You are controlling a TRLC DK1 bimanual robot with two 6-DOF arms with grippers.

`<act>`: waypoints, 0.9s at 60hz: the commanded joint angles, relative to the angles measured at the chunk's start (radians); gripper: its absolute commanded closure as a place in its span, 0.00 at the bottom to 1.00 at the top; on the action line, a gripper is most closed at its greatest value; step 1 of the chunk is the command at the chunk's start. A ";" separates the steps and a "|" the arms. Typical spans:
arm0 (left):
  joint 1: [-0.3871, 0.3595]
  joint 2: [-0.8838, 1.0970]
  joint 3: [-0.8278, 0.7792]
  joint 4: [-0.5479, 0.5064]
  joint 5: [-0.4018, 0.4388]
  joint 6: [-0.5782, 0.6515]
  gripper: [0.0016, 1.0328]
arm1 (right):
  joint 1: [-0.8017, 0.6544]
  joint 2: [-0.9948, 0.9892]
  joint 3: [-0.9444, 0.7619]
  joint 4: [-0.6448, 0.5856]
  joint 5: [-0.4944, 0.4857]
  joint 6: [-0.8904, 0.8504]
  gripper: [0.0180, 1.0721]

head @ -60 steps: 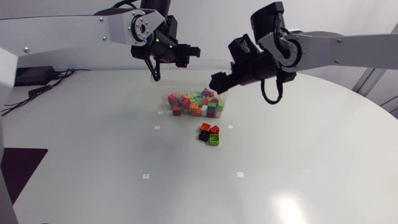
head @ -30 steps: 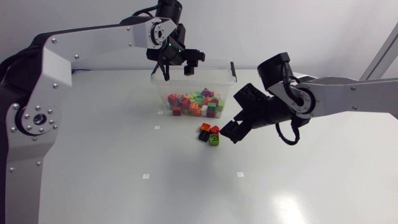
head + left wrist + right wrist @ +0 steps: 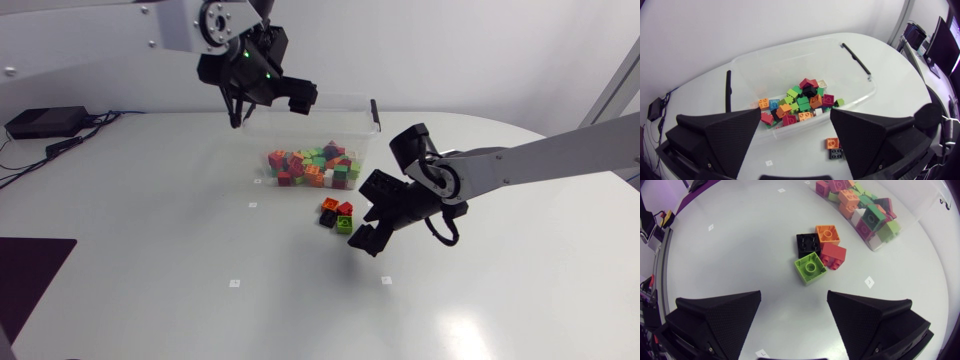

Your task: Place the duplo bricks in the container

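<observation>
Right claw hangs wide open and empty, probably spread to straddle the green brick just ahead. The black brick, orange brick and red brick crowd beyond it, outside the clear container. Left claw gapes empty above it.

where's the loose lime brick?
Right wrist view: lime brick on the table just ahead of the right hand, beside the black brick and red brick.

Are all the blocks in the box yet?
Almost. Most blocks already sit in the clear box. Nothing is in hand: the right gripper hangs open by four loose blocks, black, orange, red and green, on the table, and the left gripper is open above the box. Those four are left.
</observation>
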 commanded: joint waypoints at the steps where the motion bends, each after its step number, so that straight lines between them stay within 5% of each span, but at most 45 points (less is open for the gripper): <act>1: -0.018 -0.111 -0.103 -0.006 -0.001 0.040 0.05 | 0.001 0.047 0.041 -0.006 -0.014 -0.042 0.10; 26: -0.041 -0.346 -0.553 -0.015 0.011 0.178 0.06 | 0.018 0.154 0.144 -0.049 -0.025 -0.105 0.14; 45: -0.071 -0.366 -0.726 0.055 0.042 0.201 0.06 | 0.029 0.202 0.203 -0.079 -0.025 -0.124 0.40; 54: -0.122 -0.294 -0.749 0.112 0.056 0.177 0.06 | 0.032 0.229 0.211 -0.079 -0.025 -0.129 0.44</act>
